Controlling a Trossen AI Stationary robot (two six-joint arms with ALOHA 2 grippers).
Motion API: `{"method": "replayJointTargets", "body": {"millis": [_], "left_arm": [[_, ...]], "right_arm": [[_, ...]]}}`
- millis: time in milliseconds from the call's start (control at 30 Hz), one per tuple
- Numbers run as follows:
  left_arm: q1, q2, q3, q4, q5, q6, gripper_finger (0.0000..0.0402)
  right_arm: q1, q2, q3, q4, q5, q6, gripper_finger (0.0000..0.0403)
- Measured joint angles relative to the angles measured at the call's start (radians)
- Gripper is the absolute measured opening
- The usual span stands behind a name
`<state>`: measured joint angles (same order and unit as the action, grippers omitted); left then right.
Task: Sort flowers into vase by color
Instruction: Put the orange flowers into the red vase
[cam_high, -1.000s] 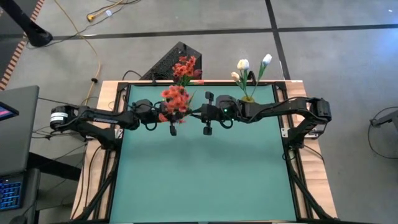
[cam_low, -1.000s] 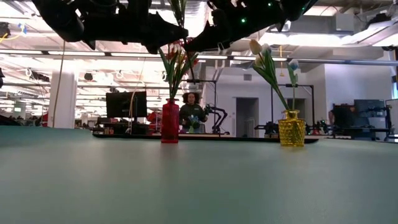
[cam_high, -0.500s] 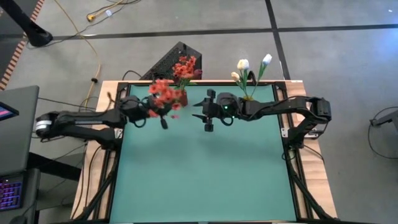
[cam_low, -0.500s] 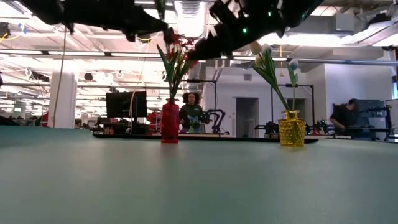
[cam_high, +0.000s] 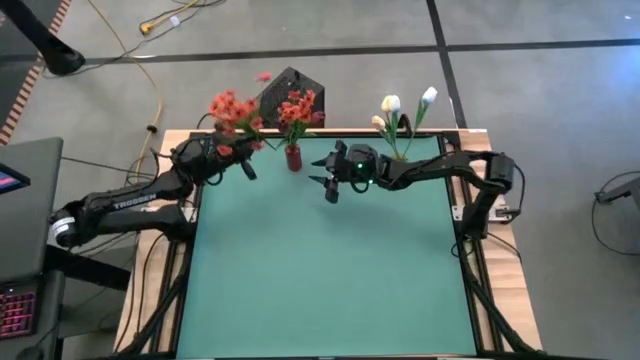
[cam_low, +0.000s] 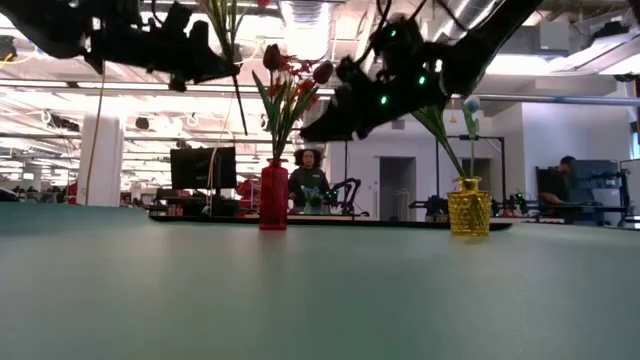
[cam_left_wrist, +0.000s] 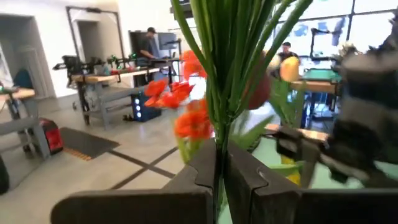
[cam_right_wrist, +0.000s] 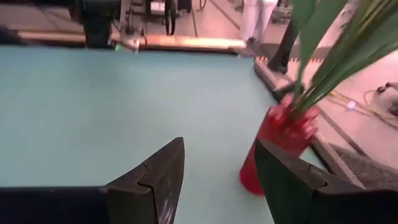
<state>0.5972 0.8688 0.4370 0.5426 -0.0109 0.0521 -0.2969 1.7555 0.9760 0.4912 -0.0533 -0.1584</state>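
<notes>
— Left gripper (cam_high: 246, 170)? 
— Clamped on the red-orange flowers' (cam_high: 231, 108) stems, blooms over the table's far left corner, beside the red vase (cam_high: 293, 157).
— Right gripper (cam_high: 327, 185)?
— Fingers spread, empty, near that vase.

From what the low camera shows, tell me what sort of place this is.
Probably a robotics lab or open workshop: more robot arms on benches behind the table, a monitor on a workstation, exposed ceiling lights and ducts, and a person working at a bench.

Worktop (cam_high: 320, 280): teal-green
Left vase (cam_low: 273, 196): red
Right vase (cam_low: 469, 207): yellow, dimpled
Flowers (cam_high: 232, 108): red-orange blooms, green stems
Tulips (cam_high: 391, 103): white
</notes>
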Motion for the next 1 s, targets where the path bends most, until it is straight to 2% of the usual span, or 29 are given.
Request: {"method": "replayJointTargets", "body": {"millis": [233, 467, 633, 1000], "left_arm": [[0.118, 0.142, -0.019, 0.187, 0.107, -0.075, 0.0000], [0.150, 0.320, -0.019, 0.386, 0.191, -0.141, 0.0000], [0.150, 0.406, -0.018, 0.491, 0.199, -0.165, 0.0000], [0.151, 0.486, -0.018, 0.528, 0.190, -0.168, 0.0000]], "right_arm": [[0.011, 0.122, -0.001, 0.170, -0.001, 0.013, 0.0221], [0.000, 0.178, -0.001, 0.229, -0.001, 0.028, 0.0221], [-0.007, 0.180, -0.001, 0.222, 0.000, 0.030, 0.0221], [-0.007, 0.180, -0.001, 0.223, 0.000, 0.029, 0.0221]]}}
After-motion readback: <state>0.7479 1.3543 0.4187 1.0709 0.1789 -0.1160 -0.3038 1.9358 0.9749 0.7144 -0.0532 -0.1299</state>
